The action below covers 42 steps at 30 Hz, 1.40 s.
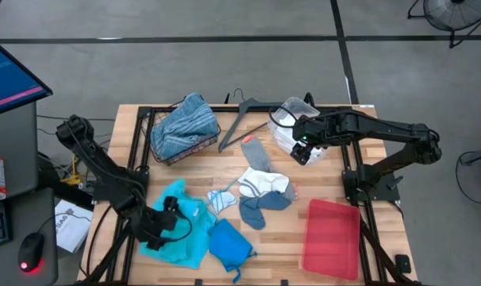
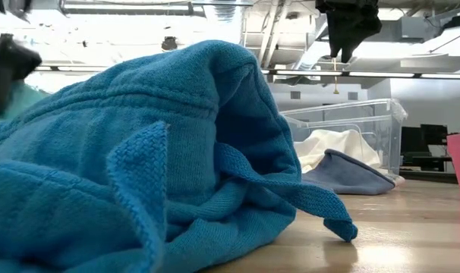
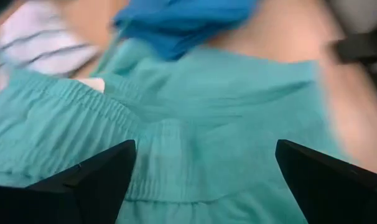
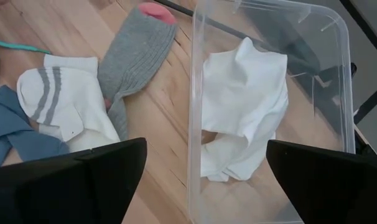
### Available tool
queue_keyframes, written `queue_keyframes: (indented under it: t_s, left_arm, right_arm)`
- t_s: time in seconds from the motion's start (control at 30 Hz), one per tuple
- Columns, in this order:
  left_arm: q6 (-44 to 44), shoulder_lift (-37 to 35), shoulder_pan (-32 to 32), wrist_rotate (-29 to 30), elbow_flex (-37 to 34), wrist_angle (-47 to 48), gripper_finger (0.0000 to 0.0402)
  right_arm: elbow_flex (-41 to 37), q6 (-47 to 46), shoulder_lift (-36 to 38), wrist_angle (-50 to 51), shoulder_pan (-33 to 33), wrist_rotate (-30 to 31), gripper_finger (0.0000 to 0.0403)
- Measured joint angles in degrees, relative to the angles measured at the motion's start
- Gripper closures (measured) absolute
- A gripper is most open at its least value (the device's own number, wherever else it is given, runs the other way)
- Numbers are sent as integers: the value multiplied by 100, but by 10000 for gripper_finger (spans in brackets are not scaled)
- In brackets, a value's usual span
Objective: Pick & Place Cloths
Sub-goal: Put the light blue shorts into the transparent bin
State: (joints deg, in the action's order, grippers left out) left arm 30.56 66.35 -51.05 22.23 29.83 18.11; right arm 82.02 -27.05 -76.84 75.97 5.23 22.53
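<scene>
A turquoise cloth [image 1: 179,226] lies crumpled at the table's near left. My left gripper [image 1: 163,220] is open just over it, its fingers wide on either side of the ribbed waistband [image 3: 176,143]. A bright blue cloth [image 1: 229,243] lies beside it and fills the low view [image 2: 177,152]. A small striped cloth [image 1: 221,199], white socks [image 1: 264,184], a grey sock [image 4: 135,53] and blue-grey socks [image 1: 261,208] lie mid-table. My right gripper [image 1: 304,152] hangs open above a clear bin [image 4: 269,18], which holds a white cloth [image 4: 244,106]. My left gripper slants down at the turquoise cloth's waistband [image 3: 201,124] with its fingers [image 3: 95,180] spread wide. I cannot tell whether the fingertips touch the fabric. The cloth lies slack on the table.
A wire basket [image 1: 149,151] with a blue-striped cloth [image 1: 185,125] stands at the far left. A grey hanger [image 1: 240,119] lies next to it. A flat red tray [image 1: 332,238] sits at the near right. Bare wood shows between the tray and the socks.
</scene>
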Motion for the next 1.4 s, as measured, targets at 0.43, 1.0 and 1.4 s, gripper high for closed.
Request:
queue_keyframes:
  t_s: [0.43, 1.0, 1.4]
  left_arm:
    - [1173, 12, -2, 796, -1020, -765, 46]
    - [270, 222, -2, 352, -2070, -1910, 52]
    - [-62, 645, 76, 163, -2063, -2424, 139]
  right_arm:
    - [0, 1, 0, -165, 4, 1, 76]
    - [0, 4, 0, -160, 4, -18, 76]
    - [0, 7, 0, -160, 4, -18, 76]
